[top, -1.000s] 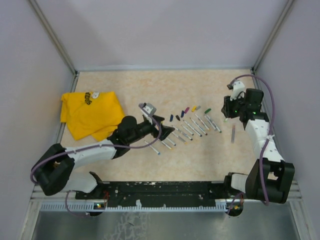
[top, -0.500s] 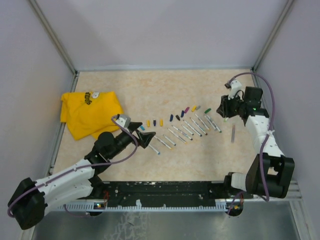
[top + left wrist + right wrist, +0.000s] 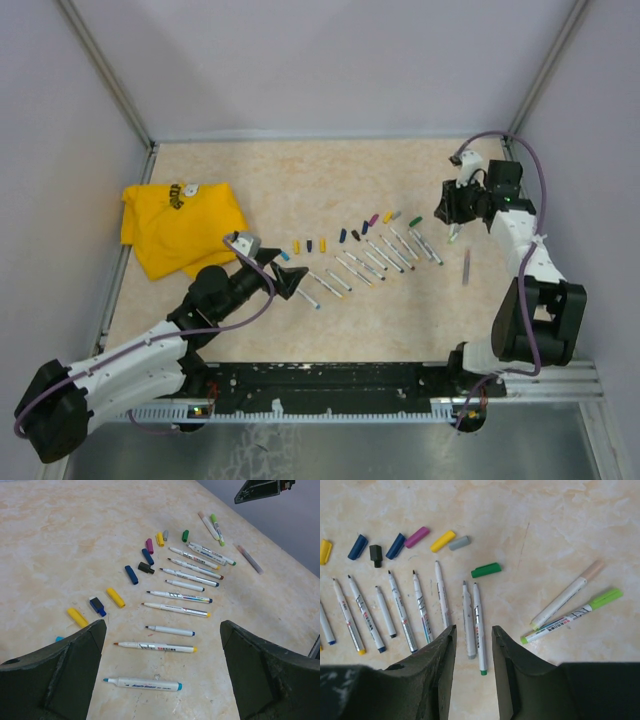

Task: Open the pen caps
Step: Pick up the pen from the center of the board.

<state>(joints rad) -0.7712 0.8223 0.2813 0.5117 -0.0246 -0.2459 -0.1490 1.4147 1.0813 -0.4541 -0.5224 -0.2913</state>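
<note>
Hovering above the left end of the pen row, the left gripper (image 3: 162, 627) has its jaws spread wide with nothing between them. The right gripper (image 3: 473, 630) hangs over the right end of the row; its jaws stand a narrow gap apart and grip nothing. The pen caps (image 3: 131, 574) lie loose on the table (image 3: 300, 170) in a curved line just beyond the tips of the uncapped pens (image 3: 175, 609), some caps close against their neighbours. At the right end of that line, a green cap (image 3: 486, 570) lies beside a grey cap (image 3: 459, 543), a yellow cap (image 3: 443, 540) and a magenta cap (image 3: 417, 537). Two capped pens (image 3: 572, 616) lie side by side to the right of the row. A yellow cloth (image 3: 180, 228) lies at the table's left side, well apart from the pens.
</note>
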